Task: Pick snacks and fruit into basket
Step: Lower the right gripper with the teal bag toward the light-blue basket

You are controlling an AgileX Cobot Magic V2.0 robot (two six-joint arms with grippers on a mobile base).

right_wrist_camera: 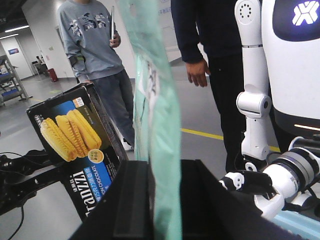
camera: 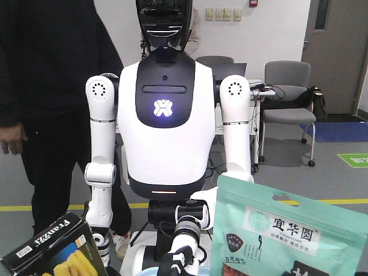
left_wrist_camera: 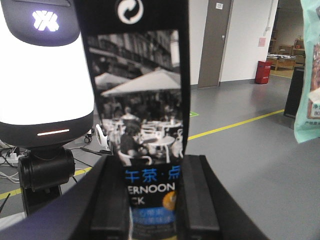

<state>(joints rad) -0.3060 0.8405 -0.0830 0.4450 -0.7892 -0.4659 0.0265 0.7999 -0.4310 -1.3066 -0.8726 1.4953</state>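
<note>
Mint-green pouch [camera: 287, 230] largest in front view: upright, long axis vertical, clamped edge-on in the right gripper [right_wrist_camera: 162, 192]. Black box [camera: 49, 250] pinched at its lower end by the left gripper [left_wrist_camera: 152, 192], tilted in front view. Light-blue basket [right_wrist_camera: 305, 227] only a sliver of rim, low and ahead, between the two loads, below the humanoid robot [camera: 167, 115]. Judged near-equal reach for both arms; next, inward and down over the rim.

Clamps the black box [left_wrist_camera: 135, 90] upright between the dark fingers [left_wrist_camera: 112, 200] of the left gripper [left_wrist_camera: 152, 167]. Pinches the mint-green pouch [right_wrist_camera: 155, 110] edge-on in the right gripper [right_wrist_camera: 165, 172], jaws closed against it. Holds both raised, side by side.
</note>
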